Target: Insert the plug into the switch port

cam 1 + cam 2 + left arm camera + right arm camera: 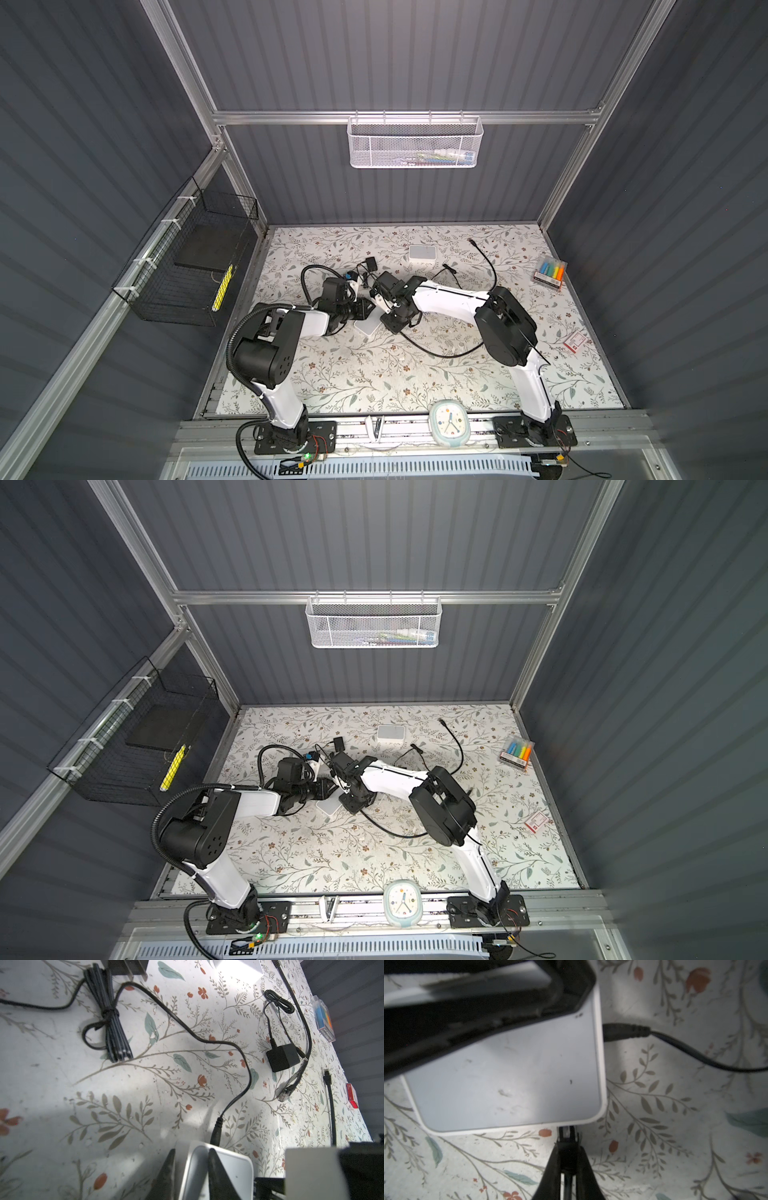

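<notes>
The switch (508,1076) is a flat white square box lying on the flowered table mat, seen in both top views (368,327) (328,807). My left gripper (192,1150) is shut on one of its edges, one finger on each side. My right gripper (568,1146) is shut on the black plug (566,1136), whose cable runs back between the fingers. The plug's clear tip meets the switch's side near a corner; the port itself is hidden. A black power lead (623,1031) is plugged into the adjoining side. In a top view both grippers (365,309) (390,322) meet at the switch.
A second white box (422,252) lies further back. A black adapter (283,1058), a loose network plug (283,1095) and a tied cable bundle (112,1022) lie beyond the switch. A marker pack (550,272), a red card box (575,341) and a clock (449,424) sit towards the edges.
</notes>
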Available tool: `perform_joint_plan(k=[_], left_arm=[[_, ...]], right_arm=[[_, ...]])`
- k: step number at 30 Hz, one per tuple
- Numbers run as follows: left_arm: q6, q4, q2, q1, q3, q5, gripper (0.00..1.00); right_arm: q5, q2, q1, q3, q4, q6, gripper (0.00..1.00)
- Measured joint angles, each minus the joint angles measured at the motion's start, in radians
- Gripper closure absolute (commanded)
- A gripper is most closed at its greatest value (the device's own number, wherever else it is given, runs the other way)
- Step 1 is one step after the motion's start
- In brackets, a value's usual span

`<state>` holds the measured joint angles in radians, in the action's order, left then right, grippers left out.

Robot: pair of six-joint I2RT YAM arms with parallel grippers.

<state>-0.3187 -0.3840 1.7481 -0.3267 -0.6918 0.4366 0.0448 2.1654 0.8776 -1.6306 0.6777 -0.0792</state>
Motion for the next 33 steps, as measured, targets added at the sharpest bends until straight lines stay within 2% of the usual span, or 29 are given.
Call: perform_joint_plan(k=[33], left_arm=[[-0.02,-0.138,0.058,-0.011,0.004,0.006,0.76]], right_arm=[[-0.013,0.035,-0.018,-0.068,0.066,-0.011,1.0]])
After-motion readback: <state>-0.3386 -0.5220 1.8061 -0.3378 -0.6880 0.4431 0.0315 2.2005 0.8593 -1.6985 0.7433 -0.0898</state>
